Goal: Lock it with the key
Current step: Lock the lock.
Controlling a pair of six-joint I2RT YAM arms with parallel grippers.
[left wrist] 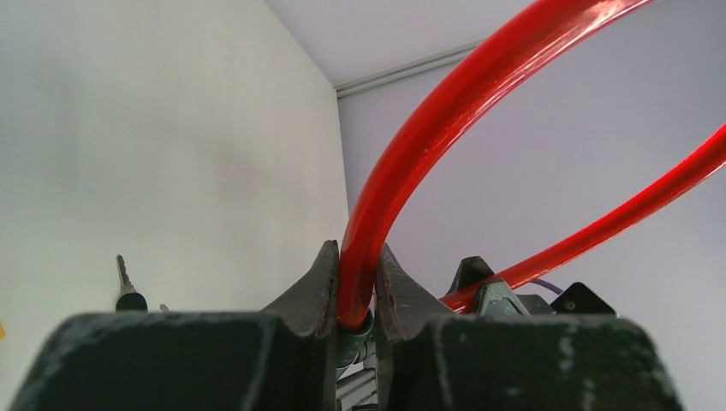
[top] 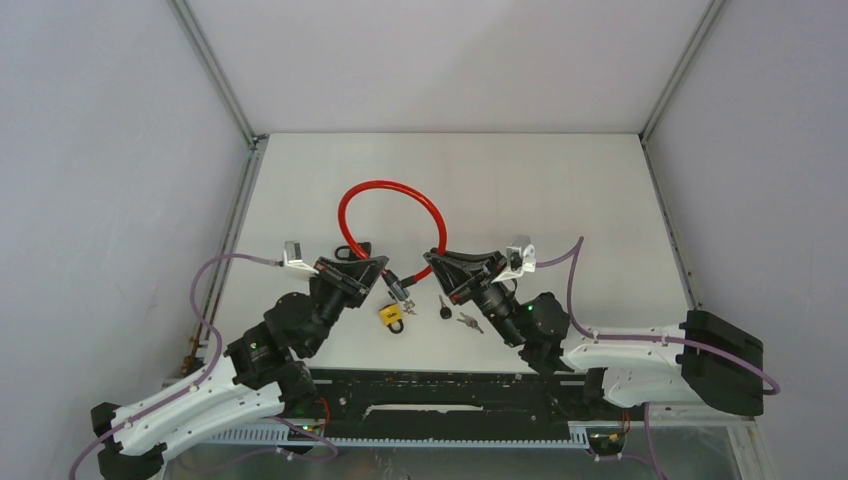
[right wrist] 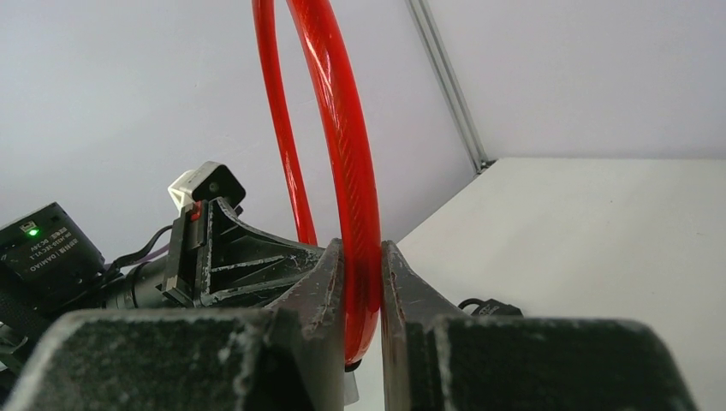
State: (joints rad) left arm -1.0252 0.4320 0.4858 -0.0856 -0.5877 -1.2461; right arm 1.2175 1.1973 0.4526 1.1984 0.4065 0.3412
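Wrist views | left jaws clamped on red cable (left wrist: pixel 361 257) | right jaws clamped likewise

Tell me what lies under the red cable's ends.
A yellow padlock and keys lie nearby. The left end effector and right end effector, shut on the cable, cover the table directly beneath.

I see a lab robot cell: a white table (top: pixel 560 190) boxed by plain pale walls (top: pixel 450 60), aluminium frame struts (top: pixel 213 68) at 11 and 1 o'clock.
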